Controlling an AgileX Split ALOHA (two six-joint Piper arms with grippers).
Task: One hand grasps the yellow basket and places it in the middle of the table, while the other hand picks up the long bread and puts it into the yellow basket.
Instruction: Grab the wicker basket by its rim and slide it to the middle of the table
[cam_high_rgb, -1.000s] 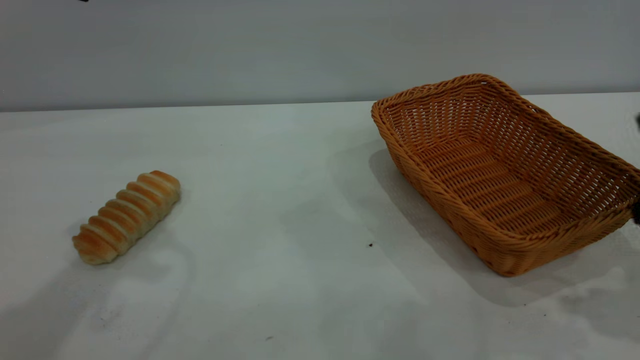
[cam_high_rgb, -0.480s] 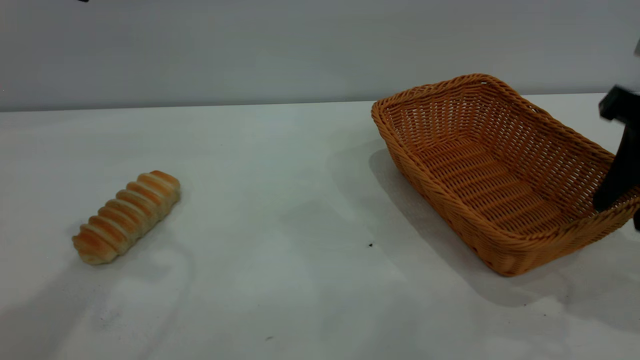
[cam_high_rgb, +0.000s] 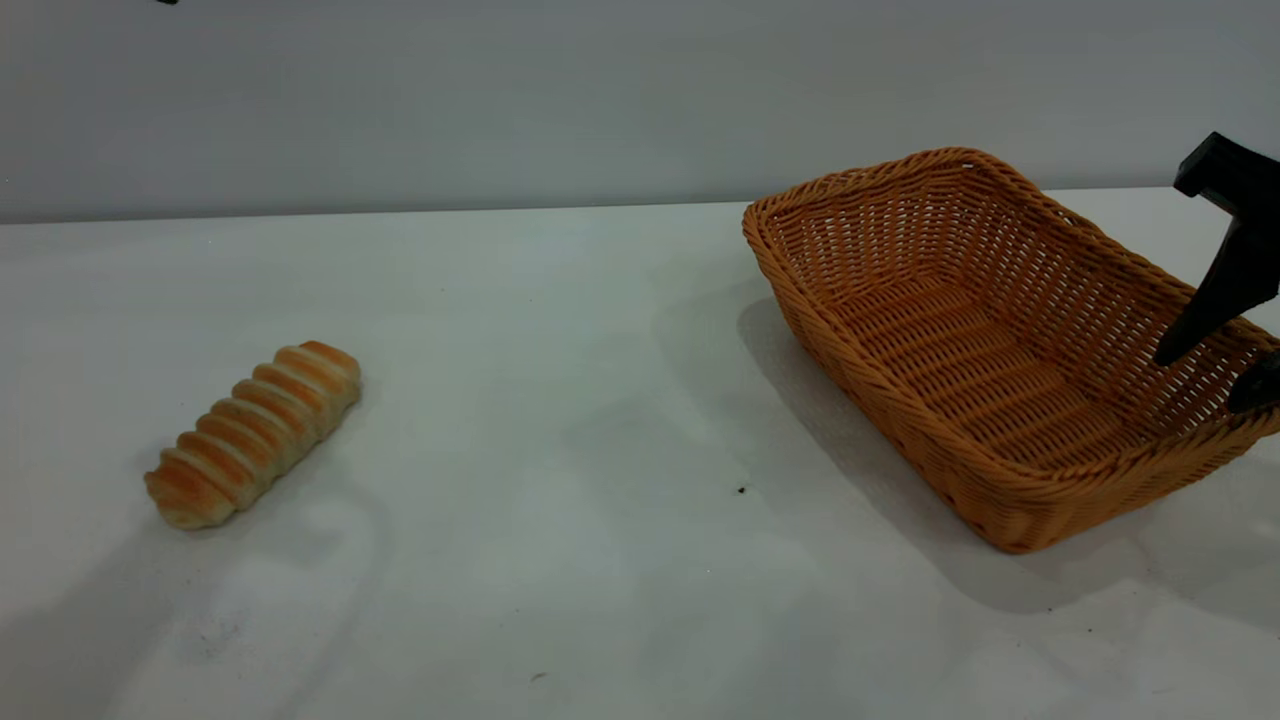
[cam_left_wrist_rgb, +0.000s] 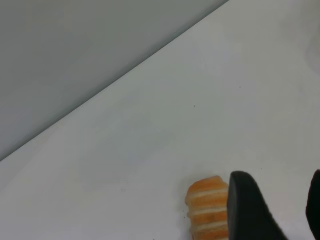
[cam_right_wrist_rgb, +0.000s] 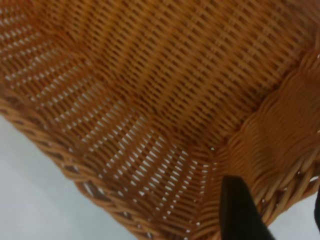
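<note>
Ahead of me, across twelve o'clock, stands a plain grey wall (cam_high_rgb: 600, 100), bare and evenly lit. It meets the white matte table (cam_high_rgb: 600, 600) along a straight edge. Soft, diffuse shadows lie on the tabletop toward six o'clock, and one tiny dark speck (cam_high_rgb: 741, 489) sits near its middle.

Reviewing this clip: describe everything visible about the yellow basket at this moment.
The yellow basket is a large rectangular wicker tray, orange-tan, with flared openwork sides, a tightly woven floor and a braided rim. It is empty and stands upright on the white table at the exterior view's right, turned diagonally. The right gripper straddles its right-hand rim, one finger inside and one outside; whether they touch the rim is unclear.
</note>
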